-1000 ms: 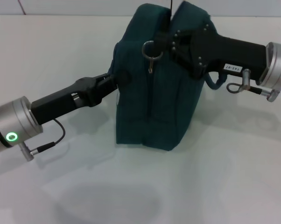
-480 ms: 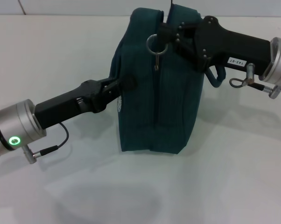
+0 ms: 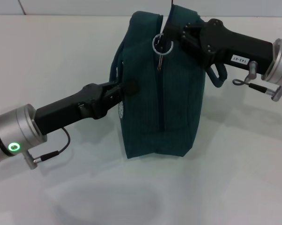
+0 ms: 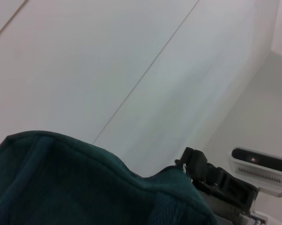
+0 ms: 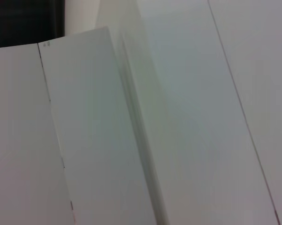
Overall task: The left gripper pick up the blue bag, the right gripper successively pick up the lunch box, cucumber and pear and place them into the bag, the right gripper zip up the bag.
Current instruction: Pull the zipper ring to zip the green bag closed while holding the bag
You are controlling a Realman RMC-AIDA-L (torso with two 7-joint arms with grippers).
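Note:
The blue bag [image 3: 164, 98] stands upright on the white table [image 3: 216, 187], with its zipper running down the near face. My left gripper [image 3: 127, 87] is shut on the bag's left side near the small white logo. My right gripper [image 3: 169, 36] is at the bag's top edge, shut on the metal ring zipper pull [image 3: 159, 44]. A loop handle [image 3: 217, 75] hangs below the right arm. The left wrist view shows the bag's fabric [image 4: 61, 187] and the right gripper [image 4: 216, 180] behind it. The lunch box, cucumber and pear are out of view.
The table spreads white on all sides of the bag. A white camera unit [image 4: 260, 169] shows in the left wrist view. The right wrist view shows white panels [image 5: 131, 140] and a black area at top left.
Both arms have shifted right with the bag. The bag now stands more upright and nearer. The ring pull has moved right with the right gripper.

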